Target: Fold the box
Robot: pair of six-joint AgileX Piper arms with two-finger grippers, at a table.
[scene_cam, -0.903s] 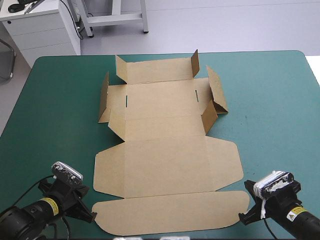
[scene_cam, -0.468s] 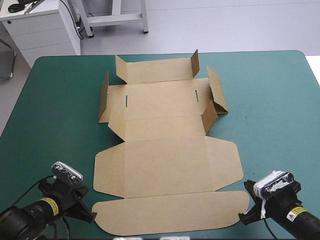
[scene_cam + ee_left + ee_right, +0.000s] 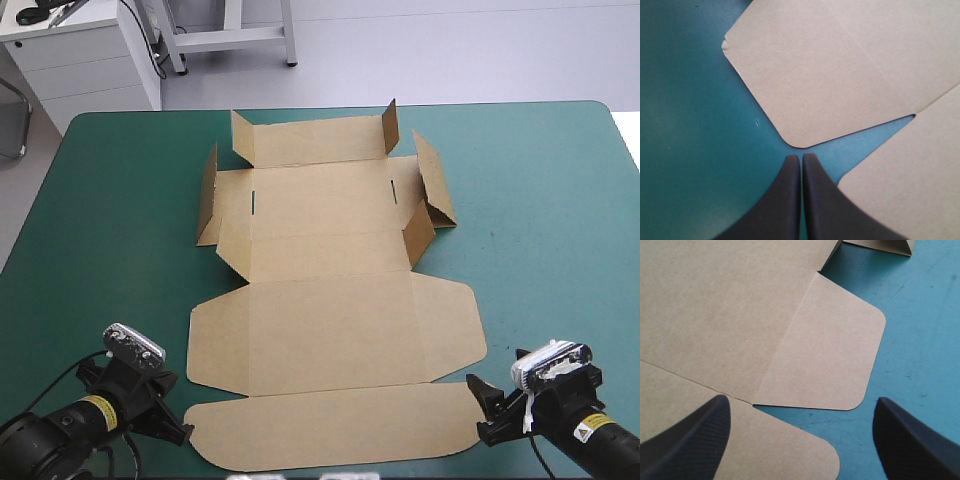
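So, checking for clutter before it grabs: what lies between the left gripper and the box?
Nothing: only bare teal-green cover separates the left gripper from the box, as the left wrist view shows.

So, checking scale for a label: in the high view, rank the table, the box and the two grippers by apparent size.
1. table
2. box
3. left gripper and right gripper: look about alike, so unranked.

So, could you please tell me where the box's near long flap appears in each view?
High view: near long flap at the near edge of the table, between left gripper and right gripper.
Left wrist view: flap beside the shut fingers.
Right wrist view: flap under one open finger.
Shared landmark: the notch against each rounded side flap.
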